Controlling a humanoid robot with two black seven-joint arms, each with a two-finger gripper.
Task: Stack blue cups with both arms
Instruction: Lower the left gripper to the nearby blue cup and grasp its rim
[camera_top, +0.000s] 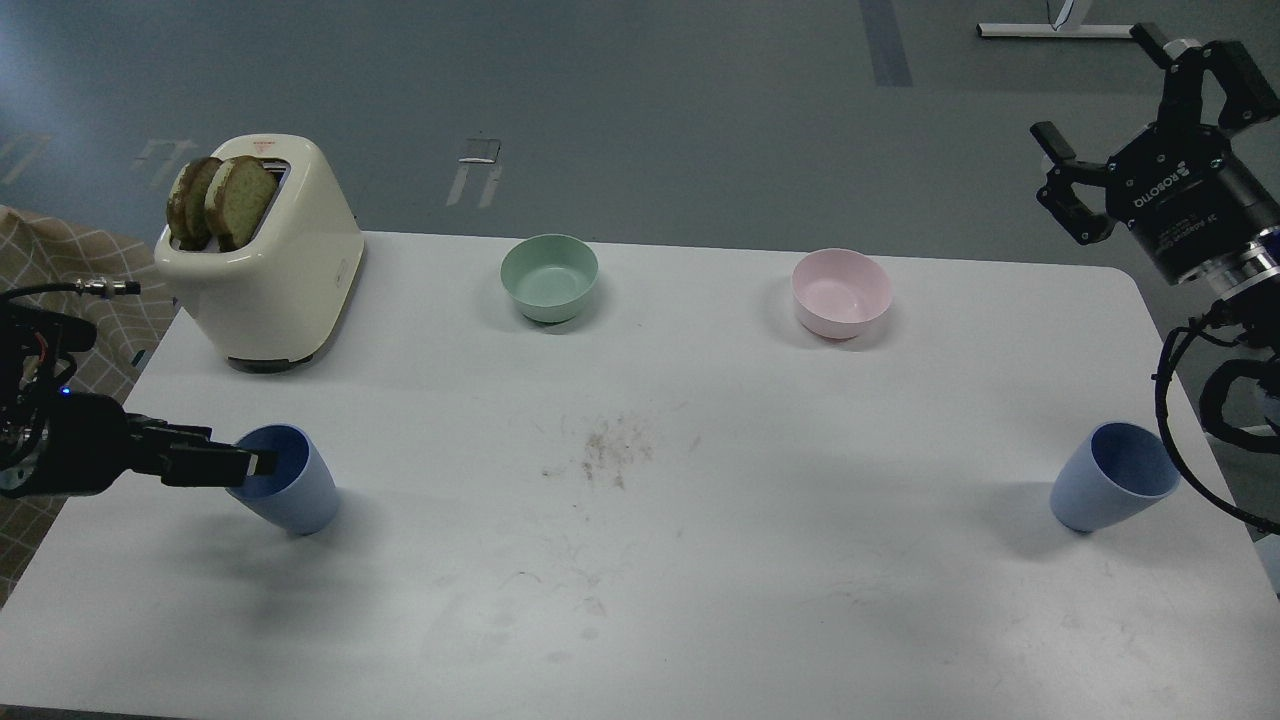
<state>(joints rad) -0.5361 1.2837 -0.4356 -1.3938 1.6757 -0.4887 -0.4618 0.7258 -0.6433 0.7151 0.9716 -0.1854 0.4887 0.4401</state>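
Two light-blue cups stand upright on the white table (640, 600). The left cup (295, 490) is near the left edge and the right cup (1112, 492) is near the right edge. My left gripper (258, 462) reaches in from the left, and its tip is over the left cup's rim and mouth. It is seen edge-on as one dark bar, so its fingers cannot be told apart. My right gripper (1093, 82) is open and empty. It is held high at the far right, well above and behind the right cup.
A cream toaster (280, 270) holding two bread slices (222, 200) stands at the back left. A mint-green bowl (549, 277) and a pink bowl (841, 292) sit along the back. Crumbs (610, 455) mark the table's middle.
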